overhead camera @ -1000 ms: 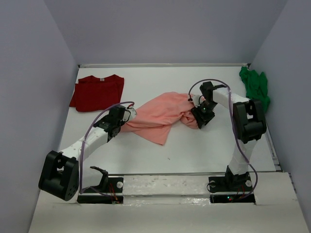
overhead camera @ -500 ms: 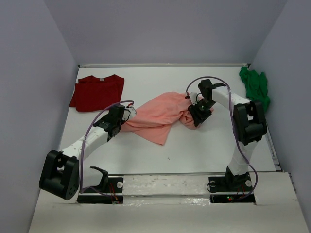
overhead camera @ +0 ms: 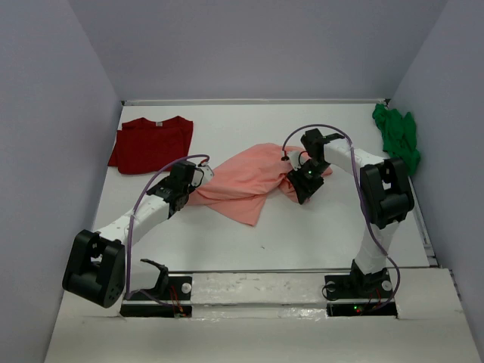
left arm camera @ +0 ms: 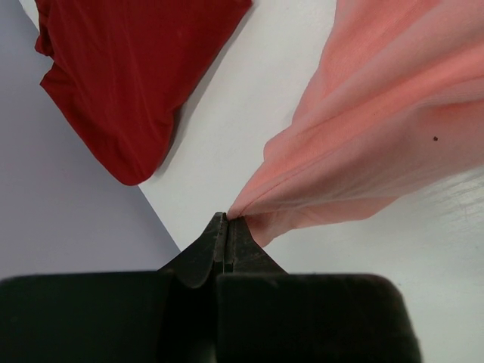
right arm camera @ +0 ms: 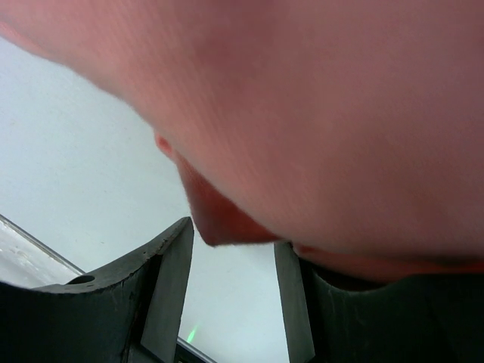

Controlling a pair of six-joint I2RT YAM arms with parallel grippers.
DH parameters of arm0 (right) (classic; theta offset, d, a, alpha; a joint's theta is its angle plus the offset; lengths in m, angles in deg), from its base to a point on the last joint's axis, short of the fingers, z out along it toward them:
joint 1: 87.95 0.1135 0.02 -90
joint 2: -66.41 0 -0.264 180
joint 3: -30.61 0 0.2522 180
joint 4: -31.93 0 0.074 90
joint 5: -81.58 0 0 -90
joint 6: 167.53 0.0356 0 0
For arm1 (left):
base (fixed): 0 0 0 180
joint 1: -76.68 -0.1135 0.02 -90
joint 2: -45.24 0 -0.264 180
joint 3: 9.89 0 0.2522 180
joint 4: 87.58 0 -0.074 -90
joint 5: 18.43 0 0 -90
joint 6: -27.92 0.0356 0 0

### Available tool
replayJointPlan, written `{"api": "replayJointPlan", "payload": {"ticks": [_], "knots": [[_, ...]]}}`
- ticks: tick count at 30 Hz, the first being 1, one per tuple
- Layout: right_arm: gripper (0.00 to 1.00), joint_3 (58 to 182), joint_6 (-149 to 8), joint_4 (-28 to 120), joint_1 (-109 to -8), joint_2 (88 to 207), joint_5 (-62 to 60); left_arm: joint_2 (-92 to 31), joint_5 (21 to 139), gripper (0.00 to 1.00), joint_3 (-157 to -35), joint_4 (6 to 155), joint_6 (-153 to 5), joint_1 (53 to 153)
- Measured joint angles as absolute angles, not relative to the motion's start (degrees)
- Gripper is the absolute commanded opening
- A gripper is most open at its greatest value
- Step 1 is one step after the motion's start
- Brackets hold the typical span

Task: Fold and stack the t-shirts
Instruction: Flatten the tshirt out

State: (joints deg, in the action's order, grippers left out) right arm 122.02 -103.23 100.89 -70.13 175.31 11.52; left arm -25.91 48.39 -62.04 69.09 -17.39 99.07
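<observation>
Between both arms, rumpled salmon-pink t-shirt [overhead camera: 246,180]

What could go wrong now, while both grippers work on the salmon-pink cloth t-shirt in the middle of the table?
1. The left gripper pinches only a thin edge of the salmon-pink cloth t-shirt; a pull may slip it free.
2. The right gripper stands open with bunched cloth hanging over it, so it may close on several layers and fold the shirt crookedly.
3. The dark red cloth t-shirt lies close to the left arm; a wide sweep could drag it.
</observation>
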Motion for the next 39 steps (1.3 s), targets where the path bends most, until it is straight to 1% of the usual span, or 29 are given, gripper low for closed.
{"api": "replayJointPlan", "payload": {"ticks": [8,10,12,13,15,16,21,25,29,30,31,33,35,39], "knots": [[0.50,121.4,-103.0,100.5,-68.6,177.4,11.3,-25.9,48.5,0.00,-62.0,69.2,-17.4,99.0],[0.40,121.4,-102.8,100.3,-68.4,177.4,10.8,-25.9,48.5,0.00,-62.0,69.2,-17.4,99.0],[0.28,121.4,-102.5,99.7,-68.0,177.6,9.7,-25.9,48.6,0.00,-62.0,69.3,-17.4,99.0],[0.14,121.5,-102.4,99.3,-67.9,177.9,9.2,-25.9,48.6,0.00,-62.0,69.3,-17.4,99.0],[0.02,121.5,-102.2,99.0,-67.9,178.2,8.6,-25.9,48.7,0.00,-62.0,69.3,-17.4,99.0],[0.00,121.5,-101.7,98.8,-67.9,178.2,8.2,-25.8,48.7,0.00,-62.0,69.3,-17.4,99.0],[0.00,121.1,-101.1,98.5,-67.9,177.9,7.3,-25.0,48.7,0.00,-62.0,69.7,-17.4,98.9],[0.00,118.7,-101.1,98.4,-67.6,174.7,4.9,-23.0,48.5,0.00,-62.0,69.9,-17.3,98.4],[0.00,116.5,-101.0,99.8,-67.5,165.7,-0.8,-18.0,46.5,0.00,-62.0,71.6,-16.0,97.5],[0.00,116.5,-100.9,99.5,-68.0,159.8,-4.9,-16.2,45.8,0.00,-62.0,72.6,-15.6,97.2],[0.00,116.5,-100.8,99.4,-68.1,158.5,-5.8,-14.1,45.3,0.00,-62.0,73.9,-15.1,96.8],[0.00,116.7,-100.9,99.0,-69.4,153.9,-9.0,-9.7,44.1,0.00,-62.1,77.0,-13.5,95.8],[0.00,118.2,-100.9,98.3,-73.2,149.2,-12.1,-5.3,43.3,0.00,-62.5,79.8,-11.6,94.3],[0.00,123.1,-101.1,95.4,-80.9,147.7,-15.2,-2.8,42.8,0.00,-65.3,82.9,-9.9,91.8]]}}
